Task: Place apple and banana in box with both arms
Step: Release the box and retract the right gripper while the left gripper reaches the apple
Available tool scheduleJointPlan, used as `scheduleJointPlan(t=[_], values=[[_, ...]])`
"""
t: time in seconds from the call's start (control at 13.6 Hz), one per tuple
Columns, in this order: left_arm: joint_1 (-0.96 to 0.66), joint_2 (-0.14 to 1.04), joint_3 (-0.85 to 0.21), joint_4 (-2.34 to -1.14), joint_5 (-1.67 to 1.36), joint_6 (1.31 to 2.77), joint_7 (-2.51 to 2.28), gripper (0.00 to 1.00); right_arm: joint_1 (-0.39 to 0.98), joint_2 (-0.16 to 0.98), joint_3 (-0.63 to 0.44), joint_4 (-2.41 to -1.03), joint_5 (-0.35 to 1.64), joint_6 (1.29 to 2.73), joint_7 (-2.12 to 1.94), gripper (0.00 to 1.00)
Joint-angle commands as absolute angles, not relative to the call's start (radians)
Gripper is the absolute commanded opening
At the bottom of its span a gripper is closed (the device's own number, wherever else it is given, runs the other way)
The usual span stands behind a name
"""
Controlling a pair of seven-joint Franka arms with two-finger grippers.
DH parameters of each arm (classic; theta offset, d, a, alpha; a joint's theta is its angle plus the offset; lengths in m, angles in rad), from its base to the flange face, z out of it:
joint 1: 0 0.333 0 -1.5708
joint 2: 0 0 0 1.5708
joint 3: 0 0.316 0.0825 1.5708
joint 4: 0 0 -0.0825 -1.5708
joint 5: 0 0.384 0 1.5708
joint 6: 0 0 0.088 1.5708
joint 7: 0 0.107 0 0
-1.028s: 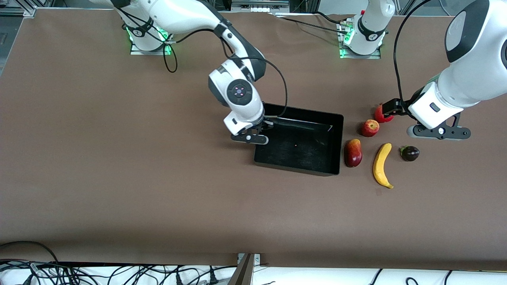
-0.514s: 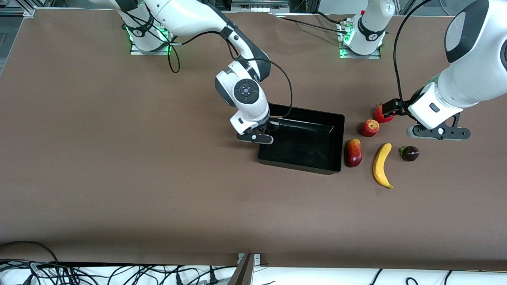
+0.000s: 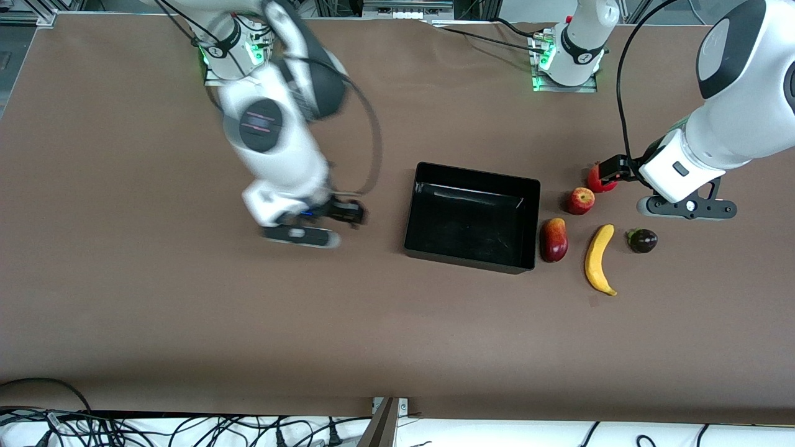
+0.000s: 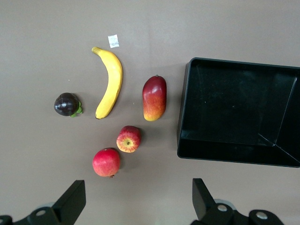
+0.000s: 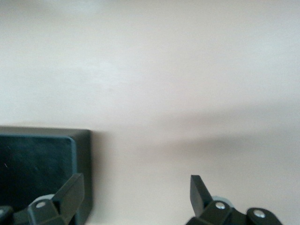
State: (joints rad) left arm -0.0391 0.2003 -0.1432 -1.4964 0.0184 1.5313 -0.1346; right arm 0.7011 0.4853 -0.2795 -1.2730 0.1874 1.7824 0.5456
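The black box stands mid-table, empty. The apple lies beside it toward the left arm's end, with the yellow banana nearer the camera. My left gripper hangs over the pomegranate, open and empty. In the left wrist view its gripper is above the apple, the banana and the box. My right gripper is blurred, beside the box toward the right arm's end. The right wrist view shows it open and empty by a box corner.
A red-yellow mango lies between the box and the banana. A dark mangosteen lies beside the banana toward the left arm's end. A small white label lies by the banana's tip.
My right gripper has left the box's end wall and swung fast toward the right arm's end. The box shifted slightly toward the fruits. The left arm has not moved.
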Motion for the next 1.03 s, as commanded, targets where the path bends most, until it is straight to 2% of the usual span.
scheduleJointPlan(t=[0.0,0.15,0.44,0.59,0.73,0.95], values=[[-0.043,0.207,-0.147,-1.500,0.038,1.516,-0.140,1.00,0.706,0.326,-0.368,-1.327,0.207,1.610,0.395,1.00],[-0.048,0.219,-0.152,-1.525,0.040,1.519,-0.140,1.00,0.703,0.237,-0.431,-1.357,0.206,1.490,0.298,1.00],[-0.071,0.301,-0.155,-1.613,0.103,1.584,-0.129,1.00,0.501,0.108,-0.374,-1.439,0.183,1.428,0.126,1.00],[-0.060,0.255,-0.156,-1.780,0.109,1.705,-0.121,1.00,0.373,0.083,-0.287,-1.440,0.126,1.410,0.072,1.00],[-0.054,0.175,-0.155,-1.993,0.126,1.897,-0.101,1.00,0.223,0.066,-0.159,-1.453,0.110,1.402,0.048,1.00],[-0.023,0.164,-0.156,-2.181,0.158,2.102,-0.081,1.00,0.100,0.006,-0.023,-1.535,0.078,1.437,0.049,1.00]])
